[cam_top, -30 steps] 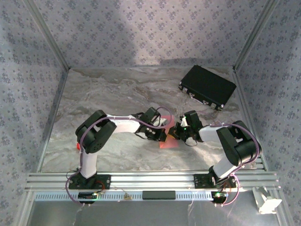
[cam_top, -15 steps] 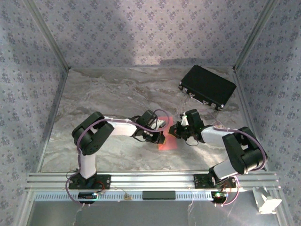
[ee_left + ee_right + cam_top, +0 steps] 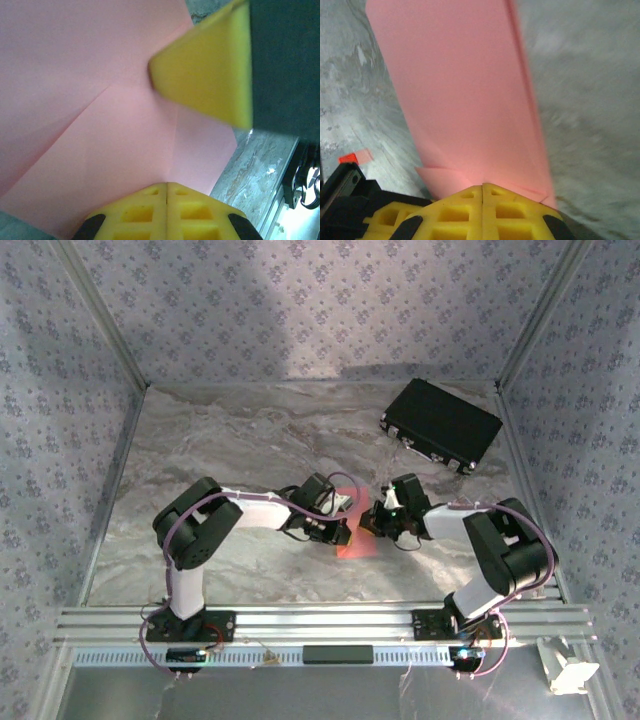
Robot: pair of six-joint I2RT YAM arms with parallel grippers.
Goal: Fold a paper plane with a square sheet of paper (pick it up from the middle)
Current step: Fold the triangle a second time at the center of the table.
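L jaws are pressed together, tips down on the sheet of paper [image 3: 100, 125]. Whether a paper edge sits between them, I cannot tell. R jaws are pressed together too, at one end of the same sheet. In the left wrist view one yellow finger [image 3: 210, 70] of the R jaws rests on the paper at approx. 1 o'clock from the L tips. The sheet lies flat near the middle of the worktop [image 3: 230, 440], w/ a diagonal crease and one long doubled edge.

I judge the step is pressing a fold flat. To do it well, one pair should pin the sheet while the other slides along the crease, low and slow, w/o dragging it sideways. Thin paper wrinkles easily.

Edges & room: the arms meet nearly tip to tip, so there is little room between them. The worktop is open toward 12 o'clock. The black case [image 3: 441, 425] is well apart at 1 o'clock, the frame rail [image 3: 320, 622] near at 6 o'clock. In the right wrist view a small red block [image 3: 355, 158] lies apart from the paper, at 9 o'clock.
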